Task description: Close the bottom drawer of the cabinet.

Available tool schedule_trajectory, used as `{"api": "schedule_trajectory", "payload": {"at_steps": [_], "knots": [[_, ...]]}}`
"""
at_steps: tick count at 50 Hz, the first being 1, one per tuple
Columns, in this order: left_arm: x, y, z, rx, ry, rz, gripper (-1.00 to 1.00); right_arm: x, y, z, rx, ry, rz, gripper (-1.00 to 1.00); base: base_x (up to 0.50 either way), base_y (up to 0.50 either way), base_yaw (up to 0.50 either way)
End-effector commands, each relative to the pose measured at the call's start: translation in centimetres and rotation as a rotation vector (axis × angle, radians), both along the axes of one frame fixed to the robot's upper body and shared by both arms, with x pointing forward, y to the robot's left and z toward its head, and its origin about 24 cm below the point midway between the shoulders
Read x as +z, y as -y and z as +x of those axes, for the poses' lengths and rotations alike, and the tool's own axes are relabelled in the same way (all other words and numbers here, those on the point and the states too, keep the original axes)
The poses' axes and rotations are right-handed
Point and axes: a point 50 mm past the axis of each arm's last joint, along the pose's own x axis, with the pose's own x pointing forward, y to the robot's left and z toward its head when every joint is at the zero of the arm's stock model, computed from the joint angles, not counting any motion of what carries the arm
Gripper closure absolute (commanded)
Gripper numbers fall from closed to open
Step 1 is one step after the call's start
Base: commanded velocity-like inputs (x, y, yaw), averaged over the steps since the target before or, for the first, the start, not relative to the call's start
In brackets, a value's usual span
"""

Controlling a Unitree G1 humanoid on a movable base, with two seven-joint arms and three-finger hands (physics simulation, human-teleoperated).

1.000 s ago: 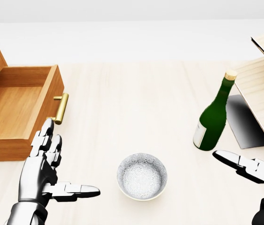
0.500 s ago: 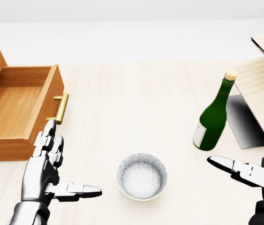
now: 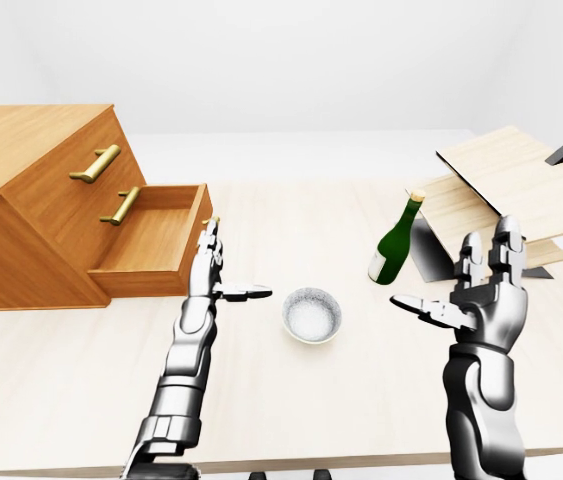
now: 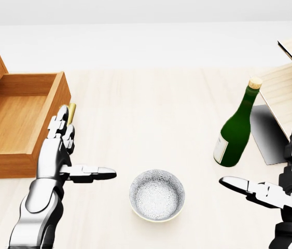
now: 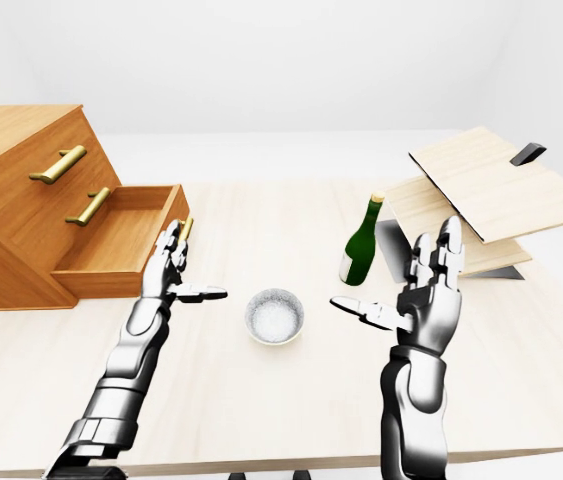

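The wooden cabinet [image 3: 31, 190] stands at the left of the table. Its bottom drawer [image 4: 16, 119] is pulled out and shows an empty inside. The drawer's brass handle [image 4: 72, 110] is mostly hidden behind my left hand. My left hand [image 4: 81, 150] is open, fingers upright right by the drawer's front face and thumb pointing right; I cannot tell whether it touches. My right hand [image 4: 262, 155] is open and empty at the right, below the bottle, palm facing left.
A white bowl [image 4: 157, 195] sits on the pale table [image 4: 151, 104] between my hands. A green bottle [image 4: 235, 129] stands at the right, next to leaning wooden boards [image 3: 511, 185] with a dark panel beneath.
My left hand has moved up to the drawer's front and now covers the handle. My right hand has moved left, with its fingers turned upright.
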Motion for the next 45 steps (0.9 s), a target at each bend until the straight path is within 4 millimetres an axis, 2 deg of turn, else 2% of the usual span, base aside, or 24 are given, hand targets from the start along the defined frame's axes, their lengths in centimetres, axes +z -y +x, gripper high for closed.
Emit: {"api": "schedule_trajectory", "payload": {"at_steps": [1,7,11,16,24,30,45], "knots": [[0.8,-0.2,3.2,0.014,-0.007,0.028,-1.0,-0.2,-0.2,0.1,0.013,-0.01,0.0,-1.0,0.0,0.0,0.0],[0.8,-0.3,4.6,0.016,-0.055,0.046,-1.0,-0.4,-0.2,0.1,0.015,-0.018,0.002,-1.0,0.0,0.0,0.0],[-0.5,-0.5,4.8,0.021,-0.136,0.055,-1.0,-0.5,-0.2,0.2,0.015,-0.023,0.002,-1.0,0.0,0.0,0.0],[-3.1,-1.1,4.1,0.036,-0.261,0.071,-1.0,-0.8,-0.2,0.3,0.014,-0.033,0.005,-1.0,0.0,0.0,0.0],[-4.5,-1.8,3.5,0.057,-0.329,0.07,-1.0,0.2,-0.1,0.0,0.006,0.007,-0.003,-1.0,0.0,0.0,0.0],[-6.4,-2.0,2.4,0.064,-0.406,0.074,-1.0,-0.1,-0.1,0.1,0.008,-0.003,-0.001,-1.0,0.0,0.0,0.0],[-5.7,-2.7,2.7,0.092,-0.378,0.044,-1.0,-0.4,-0.1,0.4,0.014,-0.016,0.0,-1.0,0.0,0.0,0.0]]}}
